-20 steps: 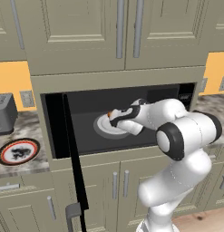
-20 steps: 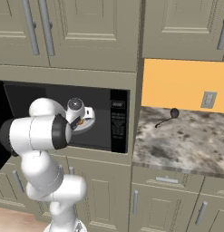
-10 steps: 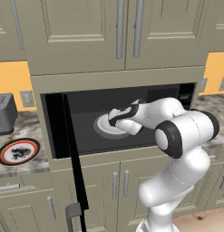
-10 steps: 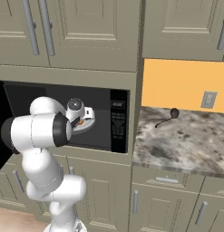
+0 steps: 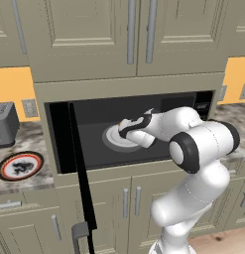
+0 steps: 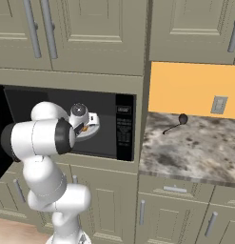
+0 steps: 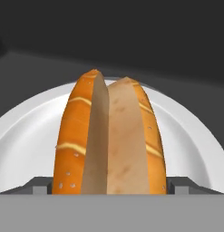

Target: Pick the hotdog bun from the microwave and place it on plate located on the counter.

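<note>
In the left base view, the microwave (image 5: 129, 131) sits in the middle of the frame with its black door (image 5: 79, 173) swung open at the lower left. The claw (image 5: 125, 130) reaches inside it, over a white plate (image 5: 114, 138) in the dark box. The red-rimmed plate (image 5: 20, 165) lies on the surface (image 5: 25, 181) at the left edge, near a grey toaster (image 5: 5, 124). In the right base view, the claw (image 6: 85, 127) is at the left, inside the microwave (image 6: 114, 128). In the hand view, the hotdog bun (image 7: 111, 140) fills the middle, lying on the white plate (image 7: 190, 136), between the two dark fingertips (image 7: 40, 185) at the bottom corners. I cannot tell if the claw is squeezing the bun.
</note>
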Tool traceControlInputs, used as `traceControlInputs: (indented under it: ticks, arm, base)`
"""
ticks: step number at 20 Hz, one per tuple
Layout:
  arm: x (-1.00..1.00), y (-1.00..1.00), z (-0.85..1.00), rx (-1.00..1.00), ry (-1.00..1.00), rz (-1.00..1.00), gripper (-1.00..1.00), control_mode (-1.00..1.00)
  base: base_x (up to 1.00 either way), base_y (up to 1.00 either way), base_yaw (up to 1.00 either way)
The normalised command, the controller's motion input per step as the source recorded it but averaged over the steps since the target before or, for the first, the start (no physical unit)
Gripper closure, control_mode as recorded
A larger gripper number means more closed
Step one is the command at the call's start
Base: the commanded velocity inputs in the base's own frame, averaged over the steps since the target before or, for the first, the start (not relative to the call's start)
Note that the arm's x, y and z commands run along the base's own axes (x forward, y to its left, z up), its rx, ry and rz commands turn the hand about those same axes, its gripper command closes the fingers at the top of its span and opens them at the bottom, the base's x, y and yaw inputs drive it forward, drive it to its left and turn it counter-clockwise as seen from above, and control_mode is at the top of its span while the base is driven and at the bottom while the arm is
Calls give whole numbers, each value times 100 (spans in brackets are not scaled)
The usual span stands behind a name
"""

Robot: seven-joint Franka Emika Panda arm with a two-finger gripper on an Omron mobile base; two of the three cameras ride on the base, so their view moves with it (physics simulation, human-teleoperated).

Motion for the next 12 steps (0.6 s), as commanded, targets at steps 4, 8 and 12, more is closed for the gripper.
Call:
traceControlInputs:
  ticks: [4, 8, 12]
  arm:
    - [0, 0, 0, 0, 0, 0, 100, -100]
    - [0, 0, 0, 0, 0, 0, 100, -100]
    - [-20, -2, 4, 0, -5, 0, 100, -100]
  base:
    - [0, 0, 0]
    - [0, 0, 0]
    - [0, 0, 0]
